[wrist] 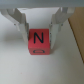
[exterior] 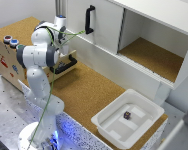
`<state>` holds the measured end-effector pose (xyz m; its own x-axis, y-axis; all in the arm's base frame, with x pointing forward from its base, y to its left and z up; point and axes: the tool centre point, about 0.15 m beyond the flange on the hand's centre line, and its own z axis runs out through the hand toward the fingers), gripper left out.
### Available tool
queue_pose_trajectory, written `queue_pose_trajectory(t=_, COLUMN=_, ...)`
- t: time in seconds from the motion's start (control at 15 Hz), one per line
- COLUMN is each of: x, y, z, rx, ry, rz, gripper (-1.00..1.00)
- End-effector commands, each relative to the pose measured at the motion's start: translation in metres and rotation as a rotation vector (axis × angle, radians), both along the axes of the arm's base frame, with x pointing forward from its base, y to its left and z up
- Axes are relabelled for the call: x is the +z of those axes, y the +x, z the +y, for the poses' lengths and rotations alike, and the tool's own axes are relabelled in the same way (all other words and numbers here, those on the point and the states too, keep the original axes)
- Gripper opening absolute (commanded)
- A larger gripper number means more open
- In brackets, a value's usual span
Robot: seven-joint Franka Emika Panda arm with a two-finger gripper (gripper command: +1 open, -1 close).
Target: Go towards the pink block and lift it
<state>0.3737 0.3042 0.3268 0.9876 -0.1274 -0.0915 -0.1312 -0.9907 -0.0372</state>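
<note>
In the wrist view a pink block (wrist: 40, 42) with a black letter N on its top face stands on a white surface. My gripper (wrist: 40, 35) straddles it, with one finger (wrist: 23, 27) against one side and the other finger against the opposite side, so the jaws look closed on it. In the exterior view a small dark block (exterior: 127, 115) lies in a white tray (exterior: 106, 122). My arm (exterior: 41, 50) is folded at the exterior view's left. Its fingertips do not show there.
A white cabinet (exterior: 144, 30) with an open compartment and a black handle (exterior: 89, 19) runs along the back. A wooden box with buttons (exterior: 11, 41) stands at the exterior view's left. A cork-coloured tabletop (exterior: 84, 90) lies between them.
</note>
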Motion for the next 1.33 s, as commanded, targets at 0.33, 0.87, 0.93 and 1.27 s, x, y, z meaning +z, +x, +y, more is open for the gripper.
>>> queue_pose_trajectory(t=0.33, x=0.087, y=-0.006, z=-0.007, rx=0.087, ry=-0.055, rz=-0.204, gripper=-1.00)
queue_pose_trajectory(t=0.87, x=0.153, y=-0.003, z=-0.075, rx=0.025, ry=-0.072, rz=-0.315, gripper=-1.00)
queue_pose_trajectory(t=0.93, x=0.156, y=-0.004, z=-0.086, rx=0.020, ry=-0.080, rz=-0.317, gripper=-1.00)
queue_pose_trajectory(t=1.27, x=0.155, y=-0.012, z=-0.141, rx=0.021, ry=-0.083, rz=-0.289, gripper=-1.00)
